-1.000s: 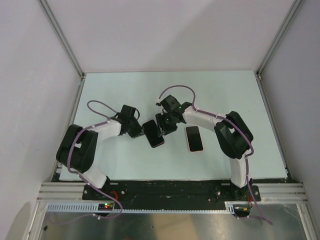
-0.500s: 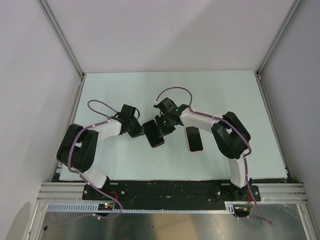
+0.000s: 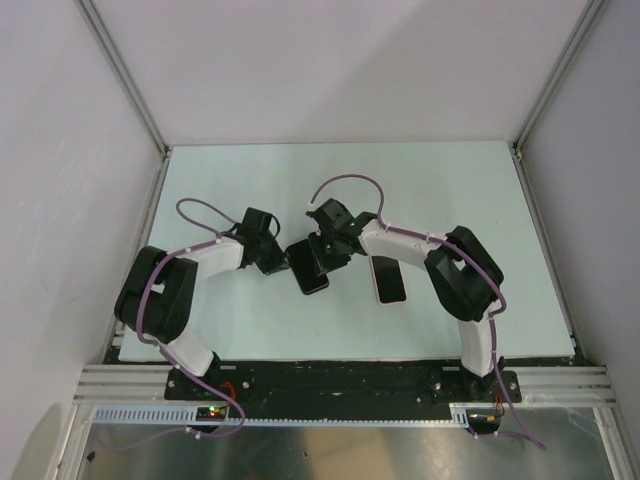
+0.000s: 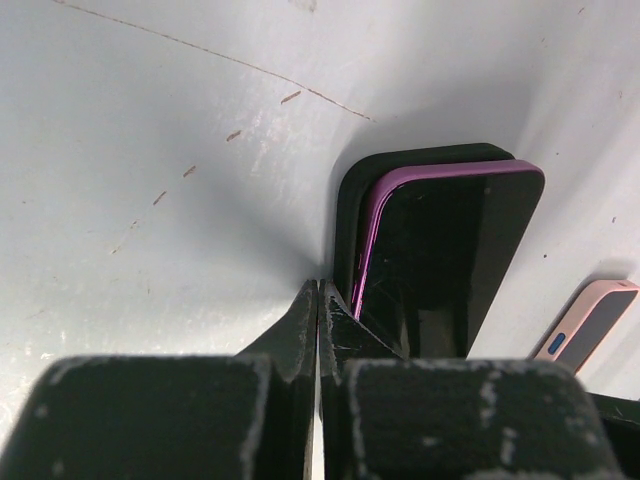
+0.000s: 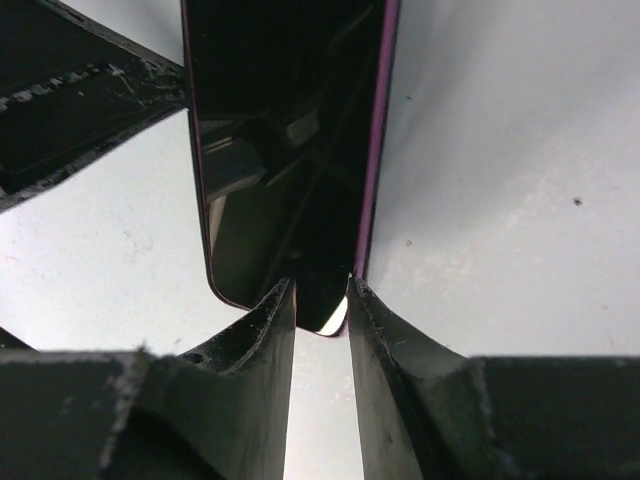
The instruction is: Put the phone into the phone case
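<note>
the phone [image 4: 450,240], dark-screened with a purple rim, lies face up over the black case [image 4: 350,190] near the middle of the pale table [image 3: 250,180]. the case's edge shows along the phone's 9 and 12 o'clock sides in the left wrist view, so the two are not flush. the left gripper [image 4: 318,300] is clenched, its tips pressed together with only a thin slit between them, right at the case's near corner. in the top view it sits at 9 o'clock of the phone. the right gripper [image 5: 322,300] is at 3 o'clock of the phone, fingers a narrow gap apart with the phone's rounded end at the tips. i cannot tell whether they are clamping it. a pink phone [image 3: 389,279] lies flat at 3 o'clock, apart from both.
</note>
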Available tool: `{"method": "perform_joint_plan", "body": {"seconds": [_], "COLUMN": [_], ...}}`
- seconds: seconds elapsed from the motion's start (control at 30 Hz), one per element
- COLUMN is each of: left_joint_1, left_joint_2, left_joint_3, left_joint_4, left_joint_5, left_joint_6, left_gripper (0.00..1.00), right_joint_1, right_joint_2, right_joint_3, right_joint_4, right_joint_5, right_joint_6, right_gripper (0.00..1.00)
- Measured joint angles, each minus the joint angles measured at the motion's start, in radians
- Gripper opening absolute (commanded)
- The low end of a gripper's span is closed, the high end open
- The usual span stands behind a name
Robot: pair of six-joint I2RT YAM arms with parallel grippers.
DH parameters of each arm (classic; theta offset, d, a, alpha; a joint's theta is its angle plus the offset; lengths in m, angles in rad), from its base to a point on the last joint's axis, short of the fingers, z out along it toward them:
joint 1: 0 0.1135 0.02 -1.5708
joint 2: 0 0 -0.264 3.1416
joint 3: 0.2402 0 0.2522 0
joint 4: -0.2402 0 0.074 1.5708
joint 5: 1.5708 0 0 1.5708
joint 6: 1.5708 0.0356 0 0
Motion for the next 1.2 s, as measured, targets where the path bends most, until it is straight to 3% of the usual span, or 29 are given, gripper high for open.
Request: {"method": "perform_joint_plan", "body": {"seconds": [0.3, 0.93, 1.2], "left_joint_1": [0.000, 0.000, -0.003], "left_joint_2": [0.000, 0.006, 0.013], "left_joint_3": [0.000, 0.005, 0.012], "left_joint_4": [0.002, 0.003, 0.002], "left_joint_5": [0.000, 0.003, 0.003], "left_joint_6": [0.000, 0.000, 0.000], "left_gripper": [0.00, 0.00, 0.00], "right_joint_1": [-0.003, 0.014, 0.027], "right_joint_2": [-0.048, -0.028, -0.028], "right_joint_3": [-0.058, -0.064, -0.064], "right_joint_4": [0.005, 0.044, 0.047], "right_joint_5": [0.092, 0.081, 0.090], "right_joint_6": [0.000, 0.002, 0.003], "right_gripper": [0.35, 0.29, 0.15]}}
